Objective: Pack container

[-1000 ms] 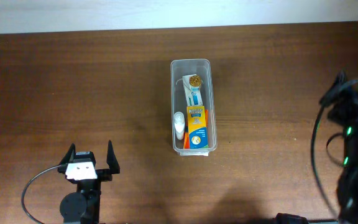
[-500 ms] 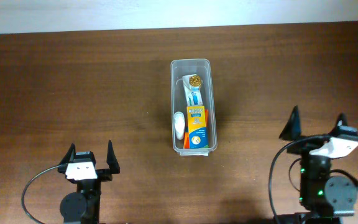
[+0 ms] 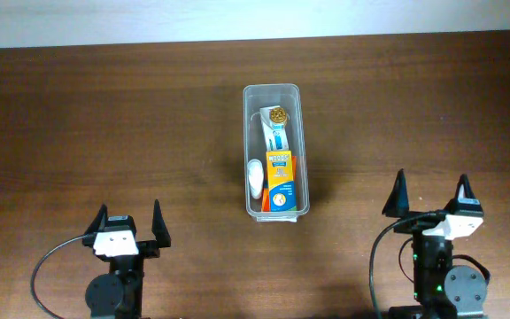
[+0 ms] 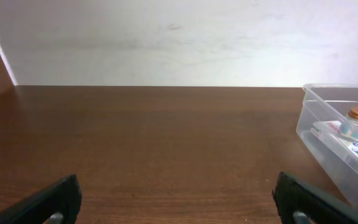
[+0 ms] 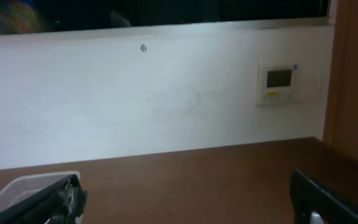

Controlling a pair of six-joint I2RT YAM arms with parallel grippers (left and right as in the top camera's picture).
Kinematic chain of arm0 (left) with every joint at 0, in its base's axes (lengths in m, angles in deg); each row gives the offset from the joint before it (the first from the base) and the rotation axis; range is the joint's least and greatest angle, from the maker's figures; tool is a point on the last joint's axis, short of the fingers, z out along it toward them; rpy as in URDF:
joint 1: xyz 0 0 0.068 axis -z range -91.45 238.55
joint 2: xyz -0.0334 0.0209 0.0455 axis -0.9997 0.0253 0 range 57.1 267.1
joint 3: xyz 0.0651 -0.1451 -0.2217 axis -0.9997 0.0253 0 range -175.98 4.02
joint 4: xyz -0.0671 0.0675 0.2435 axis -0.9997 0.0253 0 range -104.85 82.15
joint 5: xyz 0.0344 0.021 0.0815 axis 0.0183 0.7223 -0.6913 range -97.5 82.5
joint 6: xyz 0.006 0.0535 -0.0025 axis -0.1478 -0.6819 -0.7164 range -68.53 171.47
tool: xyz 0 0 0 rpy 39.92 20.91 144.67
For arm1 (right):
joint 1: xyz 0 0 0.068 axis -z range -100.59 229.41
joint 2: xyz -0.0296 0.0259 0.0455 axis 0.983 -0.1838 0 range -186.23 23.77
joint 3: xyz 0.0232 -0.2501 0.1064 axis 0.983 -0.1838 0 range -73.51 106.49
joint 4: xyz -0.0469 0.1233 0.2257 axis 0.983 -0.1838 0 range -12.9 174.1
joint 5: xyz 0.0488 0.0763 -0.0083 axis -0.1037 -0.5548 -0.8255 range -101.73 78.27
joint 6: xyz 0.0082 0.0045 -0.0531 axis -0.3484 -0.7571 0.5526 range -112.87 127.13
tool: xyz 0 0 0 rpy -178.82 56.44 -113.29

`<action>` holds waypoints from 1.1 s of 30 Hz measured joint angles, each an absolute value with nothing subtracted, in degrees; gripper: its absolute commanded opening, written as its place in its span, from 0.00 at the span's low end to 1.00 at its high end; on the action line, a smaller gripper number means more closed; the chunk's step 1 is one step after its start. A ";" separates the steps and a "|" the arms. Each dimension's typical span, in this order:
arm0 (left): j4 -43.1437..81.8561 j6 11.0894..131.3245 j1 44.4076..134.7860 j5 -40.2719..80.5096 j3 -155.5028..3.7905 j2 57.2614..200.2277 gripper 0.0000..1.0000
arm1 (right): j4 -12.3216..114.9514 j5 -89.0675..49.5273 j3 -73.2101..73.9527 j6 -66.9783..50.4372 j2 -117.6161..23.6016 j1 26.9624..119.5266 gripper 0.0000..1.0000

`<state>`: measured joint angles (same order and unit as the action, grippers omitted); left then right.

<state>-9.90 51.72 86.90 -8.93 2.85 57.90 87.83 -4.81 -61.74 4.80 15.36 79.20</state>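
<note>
At the middle of the table [image 3: 104,115], toward its far edge, sits the container [image 3: 271,87], long axis running away from us. A blue-and-yellow box [image 3: 281,182], a gold-capped jar [image 3: 276,128] and a small white piece [image 3: 255,177] lie inside. Both arms hang near the front edge, well apart from it. The left gripper [image 3: 129,213] and the right gripper [image 3: 431,188] each have jaws spread wide and carry nothing. We see no loose item on the table, so we judge the packing about finished. Our worry is a careless reach — the clear bin looks light, and a fingertip catching its rim could skid or tip it, spilling the contents.
</note>
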 measured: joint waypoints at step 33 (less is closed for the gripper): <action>-9.88 51.72 86.90 -8.93 2.87 57.90 0.99 | 84.83 -11.83 -72.93 9.37 22.92 79.86 0.98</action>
